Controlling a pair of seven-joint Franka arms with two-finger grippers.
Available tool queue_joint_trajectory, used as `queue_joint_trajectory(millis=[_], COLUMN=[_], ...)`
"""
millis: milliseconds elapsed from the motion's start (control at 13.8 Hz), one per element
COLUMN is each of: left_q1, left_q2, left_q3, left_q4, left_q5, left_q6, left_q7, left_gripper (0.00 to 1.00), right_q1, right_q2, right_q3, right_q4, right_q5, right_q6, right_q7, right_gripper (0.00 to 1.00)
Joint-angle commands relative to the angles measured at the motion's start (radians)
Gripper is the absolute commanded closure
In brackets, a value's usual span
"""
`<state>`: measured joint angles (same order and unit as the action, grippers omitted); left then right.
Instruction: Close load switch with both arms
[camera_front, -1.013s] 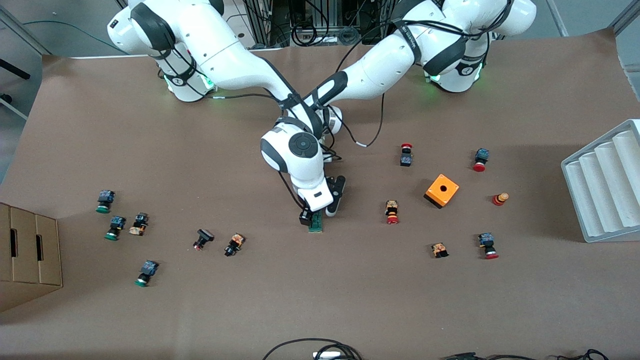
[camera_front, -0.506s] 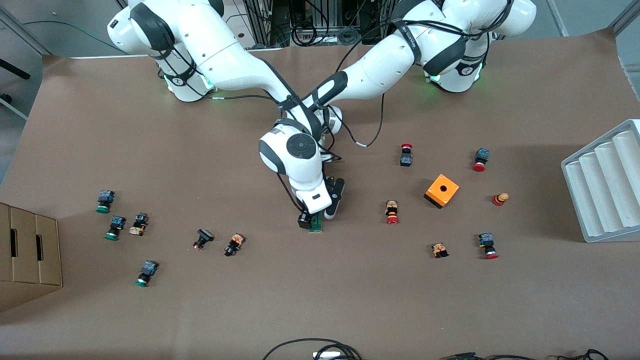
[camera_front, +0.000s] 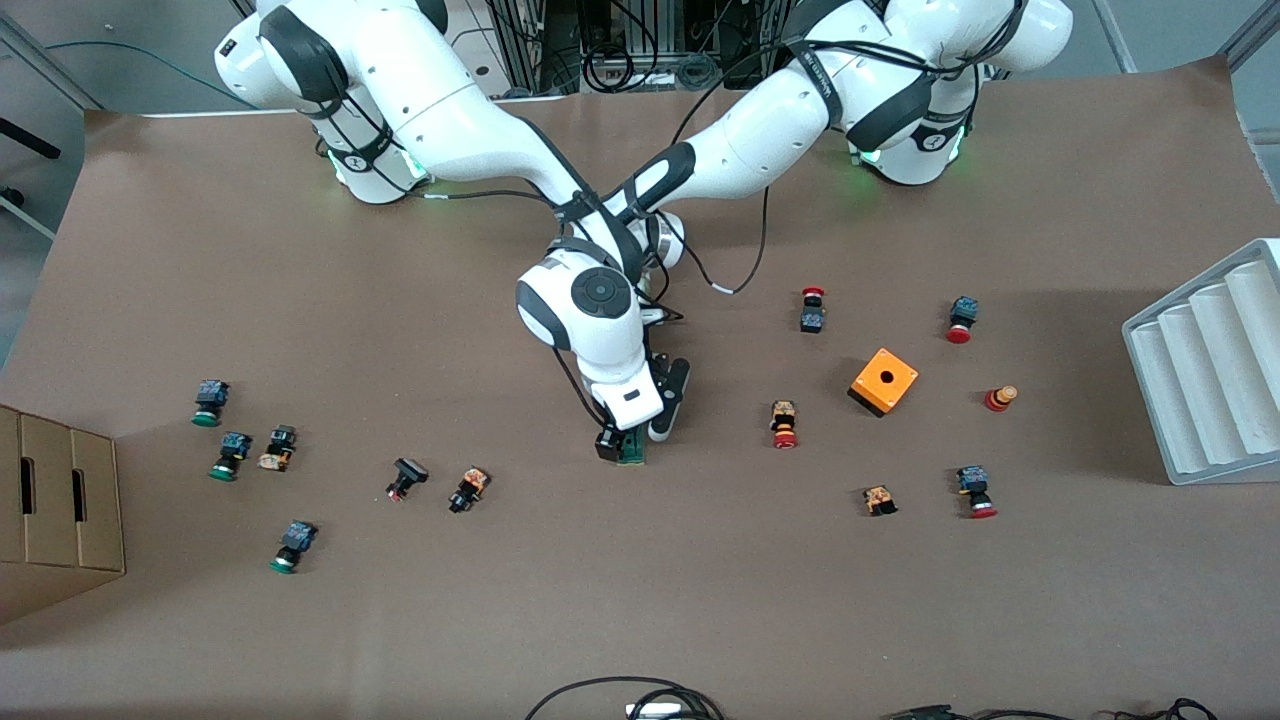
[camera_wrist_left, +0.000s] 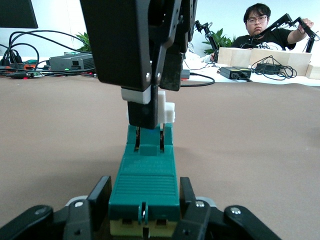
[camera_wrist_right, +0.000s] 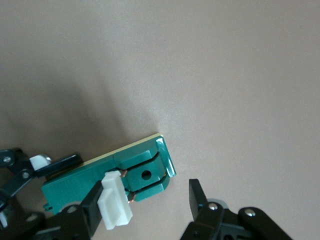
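Observation:
The load switch (camera_front: 631, 452) is a narrow dark-green block lying mid-table. In the left wrist view, my left gripper (camera_wrist_left: 145, 200) is shut on one end of the switch (camera_wrist_left: 146, 175). In the front view it is mostly hidden under the right arm's hand. My right gripper (camera_front: 620, 440) is down over the switch. In the right wrist view, the right gripper (camera_wrist_right: 147, 210) is open. One of its fingers (camera_wrist_right: 92, 205) rests against the white lever (camera_wrist_right: 114, 200), and the other stands clear of the green body (camera_wrist_right: 145, 175). The lever (camera_wrist_left: 162, 110) stands raised.
An orange box with a hole (camera_front: 883, 380) and several red-capped buttons lie toward the left arm's end. Green-capped buttons (camera_front: 230, 455) and a cardboard box (camera_front: 50, 510) are toward the right arm's end. A white ribbed rack (camera_front: 1210, 370) stands at the table edge.
The right arm's wrist has shifted slightly toward the right arm's end of the table. The switch and the left gripper stay where they were.

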<state>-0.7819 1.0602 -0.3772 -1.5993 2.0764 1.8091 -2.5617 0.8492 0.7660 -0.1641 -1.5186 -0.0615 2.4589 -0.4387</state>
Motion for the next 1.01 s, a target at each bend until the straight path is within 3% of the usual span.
queue_joint_trajectory(millis=[0,941], left_q1=[-0.011,-0.011], left_q2=[0.023,0.023], left_q3=[0.012,0.012], left_q4=[0.01,0.01], left_q5=[0.014,0.014], left_q6=[-0.004,-0.002], left_q7=[-0.023,-0.023], left_gripper=[0.38,0.38], right_q1=[-0.013,-0.038], right_q2=[0.03,0.041], right_q3=[-0.005,-0.005], right_q4=[0.05,0.069], right_q5=[-0.02,-0.017], right_q6=[0.015,0.031], right_q7=[0.012,0.011], right_gripper=[0.27,0.27])
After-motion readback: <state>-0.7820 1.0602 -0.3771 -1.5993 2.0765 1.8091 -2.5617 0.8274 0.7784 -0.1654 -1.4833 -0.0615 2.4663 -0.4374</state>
